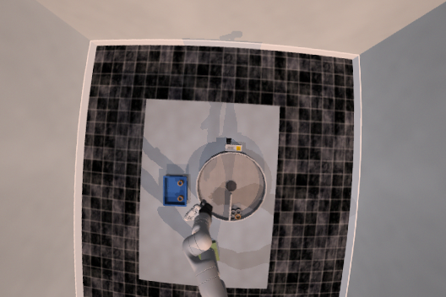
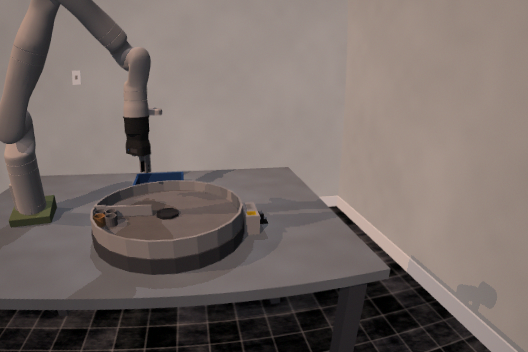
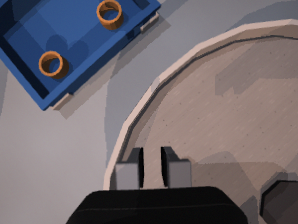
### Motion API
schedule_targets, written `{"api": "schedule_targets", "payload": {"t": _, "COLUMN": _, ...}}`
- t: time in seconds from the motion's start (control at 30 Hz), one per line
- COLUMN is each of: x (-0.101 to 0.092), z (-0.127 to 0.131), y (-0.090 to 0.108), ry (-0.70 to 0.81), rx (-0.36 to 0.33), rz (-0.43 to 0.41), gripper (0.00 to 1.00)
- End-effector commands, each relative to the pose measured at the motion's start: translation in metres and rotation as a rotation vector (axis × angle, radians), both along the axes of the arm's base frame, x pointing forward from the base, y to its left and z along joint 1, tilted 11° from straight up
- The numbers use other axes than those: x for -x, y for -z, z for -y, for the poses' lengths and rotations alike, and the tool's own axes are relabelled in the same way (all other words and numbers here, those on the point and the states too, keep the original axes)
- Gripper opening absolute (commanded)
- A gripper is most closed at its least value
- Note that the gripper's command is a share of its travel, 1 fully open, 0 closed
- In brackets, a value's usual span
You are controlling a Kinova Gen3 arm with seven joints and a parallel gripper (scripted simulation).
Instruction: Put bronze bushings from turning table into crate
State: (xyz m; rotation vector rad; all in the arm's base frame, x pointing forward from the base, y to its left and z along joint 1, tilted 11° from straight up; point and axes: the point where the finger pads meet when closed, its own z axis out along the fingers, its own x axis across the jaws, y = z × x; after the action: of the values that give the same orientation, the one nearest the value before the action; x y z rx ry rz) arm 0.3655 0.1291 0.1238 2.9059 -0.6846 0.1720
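The blue crate (image 1: 164, 191) (image 2: 160, 176) (image 3: 95, 62) stands beside the turning table (image 1: 249, 170) (image 2: 165, 248) (image 3: 240, 135). Two bronze bushings stand upright in the crate, one (image 1: 180, 183) (image 3: 109, 26) nearer its far end and one (image 1: 180, 198) (image 3: 60, 74) nearer the arm. On the turning table, a bronze bushing (image 1: 237, 217) (image 2: 100, 221) stands in a tight group with steel bushings (image 1: 238, 211) (image 2: 111, 219), near the rim. My gripper (image 1: 204, 202) (image 2: 145, 170) (image 3: 152, 160) is partly open and empty, above the turning table's crate-side rim.
A thin upright bar (image 1: 230, 205) (image 2: 130, 210) runs from the dark hub (image 1: 231, 186) (image 2: 167, 213) (image 3: 282, 200) toward the rim, right beside the bushing group. The turning table has a raised wall all round. A small box with a yellow patch (image 1: 233, 148) (image 2: 252, 221) stands against its far side.
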Motion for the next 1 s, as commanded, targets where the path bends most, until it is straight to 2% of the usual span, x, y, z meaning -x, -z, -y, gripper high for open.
{"api": "schedule_targets", "payload": {"t": 0.0, "x": -0.001, "z": 0.0, "y": -0.001, "ry": 0.0, "rx": -0.002, "rz": 0.004, "gripper": 0.4}}
{"api": "schedule_targets", "payload": {"t": 0.03, "x": -0.001, "z": 0.0, "y": -0.001, "ry": 0.0, "rx": -0.002, "rz": 0.004, "gripper": 0.4}}
{"api": "schedule_targets", "payload": {"t": 0.2, "x": 0.014, "z": 0.057, "y": -0.008, "ry": 0.129, "rx": -0.011, "rz": 0.025, "gripper": 0.4}}
{"api": "schedule_targets", "payload": {"t": 0.6, "x": 0.014, "z": 0.057, "y": -0.008, "ry": 0.129, "rx": -0.011, "rz": 0.025, "gripper": 0.4}}
{"api": "schedule_targets", "payload": {"t": 0.77, "x": 0.029, "z": 0.115, "y": -0.015, "ry": 0.257, "rx": -0.021, "rz": 0.047, "gripper": 0.4}}
{"api": "schedule_targets", "payload": {"t": 0.97, "x": 0.029, "z": 0.115, "y": -0.015, "ry": 0.257, "rx": -0.021, "rz": 0.047, "gripper": 0.4}}
